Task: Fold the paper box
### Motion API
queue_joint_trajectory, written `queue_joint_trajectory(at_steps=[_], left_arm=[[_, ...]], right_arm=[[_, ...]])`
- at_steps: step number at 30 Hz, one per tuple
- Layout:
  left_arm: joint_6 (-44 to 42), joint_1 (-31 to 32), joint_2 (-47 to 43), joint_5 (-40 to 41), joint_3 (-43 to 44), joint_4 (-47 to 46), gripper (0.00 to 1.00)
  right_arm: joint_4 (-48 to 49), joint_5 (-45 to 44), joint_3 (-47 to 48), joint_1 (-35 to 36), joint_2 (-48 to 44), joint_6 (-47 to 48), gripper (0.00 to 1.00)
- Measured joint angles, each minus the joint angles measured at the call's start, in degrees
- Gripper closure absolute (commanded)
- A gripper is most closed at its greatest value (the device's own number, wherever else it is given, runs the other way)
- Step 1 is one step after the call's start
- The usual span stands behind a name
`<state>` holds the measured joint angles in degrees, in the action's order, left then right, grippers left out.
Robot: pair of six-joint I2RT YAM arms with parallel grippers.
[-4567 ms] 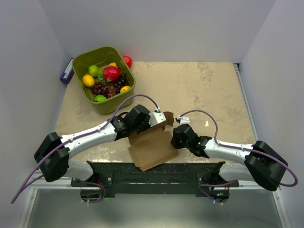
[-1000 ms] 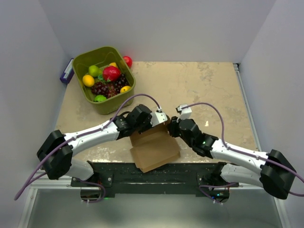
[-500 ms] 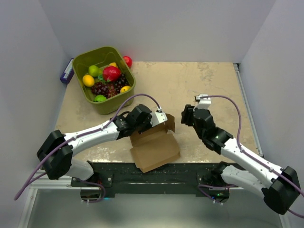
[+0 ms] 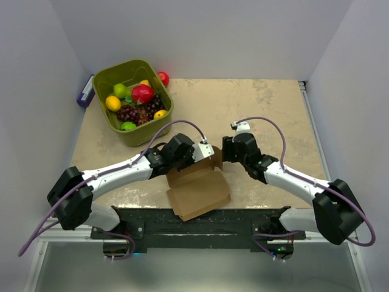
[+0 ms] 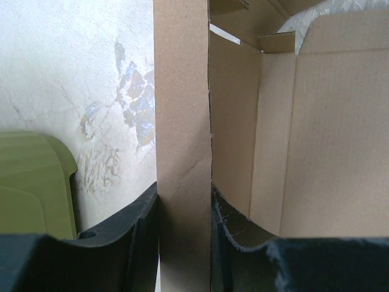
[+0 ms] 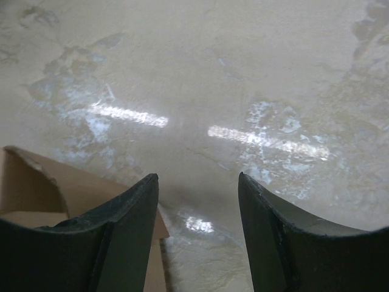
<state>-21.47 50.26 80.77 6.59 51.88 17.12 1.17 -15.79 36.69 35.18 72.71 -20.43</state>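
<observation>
The paper box (image 4: 197, 190), a brown corrugated blank with its panels partly raised, lies on the desk (image 4: 267, 109) at the near edge, between the two arms. The left gripper (image 5: 184, 210) is at the box's far edge, its jaws closed on an upright cardboard panel that stands between the fingers. The right gripper (image 6: 197, 194) hangs just beside the box's far right corner, its jaws spread apart with nothing between them and only bare desk below. A corner of the box shows past one finger. An olive-green bin (image 4: 104, 78) of fruit sits well apart from the box, to its far left.
</observation>
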Motion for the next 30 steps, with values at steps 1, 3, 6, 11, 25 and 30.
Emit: queue_joint_trajectory(at_steps=[1, 3, 6, 11, 25, 30], left_arm=[[0.0, 0.0, 0.0, 0.0, 0.0, 0.0, 0.85], [0.0, 0.0, 0.0, 0.0, 0.0, 0.0, 0.85], [0.02, 0.0, 0.0, -0.02, 0.0, 0.0, 0.85], [0.02, 0.0, 0.0, 0.02, 0.0, 0.0, 0.85], [0.02, 0.0, 0.02, 0.11, 0.0, 0.04, 0.85], [0.02, 0.0, 0.02, 0.11, 0.0, 0.07, 0.85]], right_arm=[[0.66, 1.18, -0.07, 0.0, -0.15, 0.35, 0.41], [2.05, 3.98, -0.48, 0.0, -0.98, 1.05, 0.41], [3.96, 7.69, -1.62, 0.0, -2.58, 1.99, 0.41], [6.16, 12.81, -3.69, 0.0, -3.08, 2.95, 0.41], [10.71, 19.85, -6.84, -0.31, -3.1, 4.07, 0.41], [11.34, 21.49, -7.8, -0.31, -3.82, 4.44, 0.41]])
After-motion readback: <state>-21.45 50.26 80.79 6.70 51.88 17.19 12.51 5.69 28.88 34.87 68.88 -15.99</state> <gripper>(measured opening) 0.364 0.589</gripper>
